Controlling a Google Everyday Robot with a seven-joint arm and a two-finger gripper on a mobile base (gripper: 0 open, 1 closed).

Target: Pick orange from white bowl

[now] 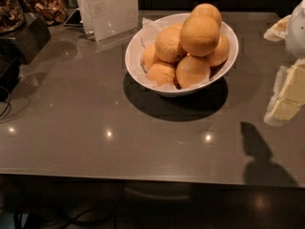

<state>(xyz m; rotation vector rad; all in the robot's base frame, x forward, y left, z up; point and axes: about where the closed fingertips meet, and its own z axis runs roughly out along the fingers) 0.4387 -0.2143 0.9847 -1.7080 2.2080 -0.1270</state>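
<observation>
The white bowl stands on the grey counter, right of centre towards the back, and has a white paper lining. It holds a pile of several oranges. The largest orange sits on top of the pile, round, with yellow-orange dimpled skin. Smaller oranges lie around and under it. My gripper shows as cream and white parts at the right edge of the camera view. It is to the right of the bowl, apart from it and holding nothing that I can see. Its shadow falls on the counter near the front right.
A clear sign holder stands behind the bowl to the left. Jars of dried food and a dark box are at the back left. Cables lie at the left edge. The counter's front edge runs across the bottom.
</observation>
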